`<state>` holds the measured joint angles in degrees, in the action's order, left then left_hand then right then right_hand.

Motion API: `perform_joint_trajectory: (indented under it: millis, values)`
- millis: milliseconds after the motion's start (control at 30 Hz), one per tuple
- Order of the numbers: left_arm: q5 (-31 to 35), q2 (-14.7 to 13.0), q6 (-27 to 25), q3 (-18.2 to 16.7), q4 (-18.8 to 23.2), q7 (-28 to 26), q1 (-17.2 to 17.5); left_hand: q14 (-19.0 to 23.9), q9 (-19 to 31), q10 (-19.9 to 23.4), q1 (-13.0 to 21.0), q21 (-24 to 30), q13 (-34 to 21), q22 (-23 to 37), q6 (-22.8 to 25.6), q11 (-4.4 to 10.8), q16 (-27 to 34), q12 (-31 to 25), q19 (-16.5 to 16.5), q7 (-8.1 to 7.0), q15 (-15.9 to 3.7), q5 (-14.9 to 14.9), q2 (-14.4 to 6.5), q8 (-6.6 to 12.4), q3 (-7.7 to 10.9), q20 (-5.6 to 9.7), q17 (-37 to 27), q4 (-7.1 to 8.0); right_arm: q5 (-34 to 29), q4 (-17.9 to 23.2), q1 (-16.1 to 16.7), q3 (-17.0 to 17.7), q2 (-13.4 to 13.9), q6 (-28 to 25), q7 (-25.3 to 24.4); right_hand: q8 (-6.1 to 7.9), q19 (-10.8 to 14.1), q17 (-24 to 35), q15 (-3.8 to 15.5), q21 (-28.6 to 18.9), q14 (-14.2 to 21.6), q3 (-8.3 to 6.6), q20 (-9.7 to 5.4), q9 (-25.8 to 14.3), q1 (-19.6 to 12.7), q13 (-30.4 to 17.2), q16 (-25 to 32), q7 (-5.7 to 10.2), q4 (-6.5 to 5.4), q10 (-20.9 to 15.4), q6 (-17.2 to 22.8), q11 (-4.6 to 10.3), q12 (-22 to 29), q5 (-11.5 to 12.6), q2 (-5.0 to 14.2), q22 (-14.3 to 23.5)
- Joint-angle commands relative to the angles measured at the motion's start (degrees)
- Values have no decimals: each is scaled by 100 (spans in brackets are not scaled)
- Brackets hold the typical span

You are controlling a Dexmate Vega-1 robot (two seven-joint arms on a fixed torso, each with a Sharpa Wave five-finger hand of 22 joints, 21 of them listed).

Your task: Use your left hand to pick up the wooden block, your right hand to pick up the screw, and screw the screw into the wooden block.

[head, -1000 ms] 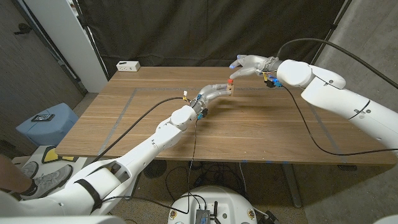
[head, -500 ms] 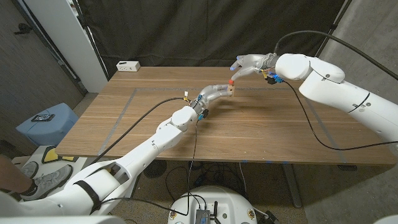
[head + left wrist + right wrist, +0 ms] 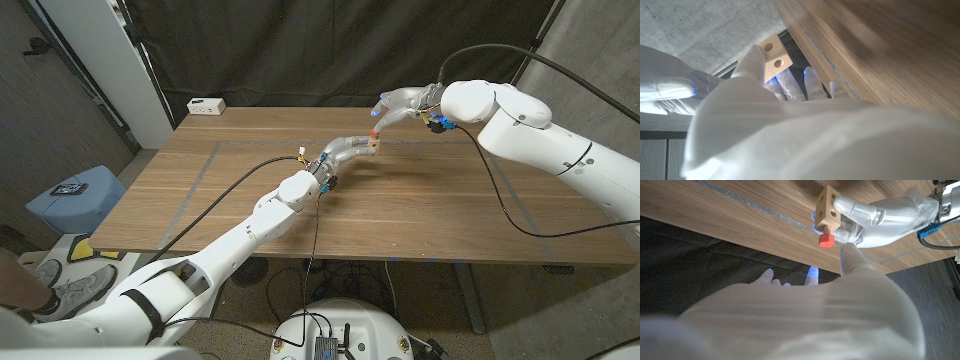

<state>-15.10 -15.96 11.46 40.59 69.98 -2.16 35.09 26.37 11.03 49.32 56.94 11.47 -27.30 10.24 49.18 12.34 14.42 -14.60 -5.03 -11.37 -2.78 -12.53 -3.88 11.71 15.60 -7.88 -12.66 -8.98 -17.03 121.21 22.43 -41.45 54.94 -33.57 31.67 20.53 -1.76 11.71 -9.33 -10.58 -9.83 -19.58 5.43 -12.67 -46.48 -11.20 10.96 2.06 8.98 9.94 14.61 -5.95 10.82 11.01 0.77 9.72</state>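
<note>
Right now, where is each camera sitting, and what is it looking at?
Head view: sits on the robot's head, looks down over the wooden table; both arms show, the left hand holding the wooden block.
Left wrist view: sits on the left wrist, looks along the left hand at the wooden block.
Right wrist view: sits on the right wrist, looks along the right hand at the red-headed screw sticking in the block.
Shared: all three show the block.

The head view is evenly lit and sharp, with a dark backdrop and soft shadows on the table (image 3: 420,200). Both wrist views are blurred up close: the pale hands are out of focus and slightly overexposed.
</note>
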Motion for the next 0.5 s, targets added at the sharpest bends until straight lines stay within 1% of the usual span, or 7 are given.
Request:
perform_joint_trajectory:
  millis: [33,367,500]
  values:
    - [91,104,13,66,-149,-38,-105,56,14,68,4,27,-455,29,103,36,-5,-37,-12,56,-454,-25,-87,16,21,-39,-16,29,-328,-57,-104,-119,-13,-67,297,-13,-37,6,-18,-1,-631,-26,-6,-13,-40,-19,-26,28,5,666,-48,-48,-21,-7,-8,18]
    - [154,180,-17,123,-229,-70,-169,55,14,70,3,27,-459,29,109,36,-8,-36,-9,49,-451,-26,-92,18,25,-44,-17,31,-660,-158,-190,-235,-50,-45,530,-14,-45,3,-15,-7,-657,-37,-10,-22,-60,-19,-22,64,10,697,-48,-29,-17,-16,-3,18]
    - [176,206,-16,137,-255,-92,-184,56,14,68,0,27,-460,29,99,36,-10,-35,-11,41,-444,-27,-89,13,25,-43,-16,31,-716,-212,-184,-223,-67,10,580,15,-56,0,-12,-9,-664,-48,-11,-32,-80,-19,-15,96,15,706,19,-21,-9,-20,6,18]
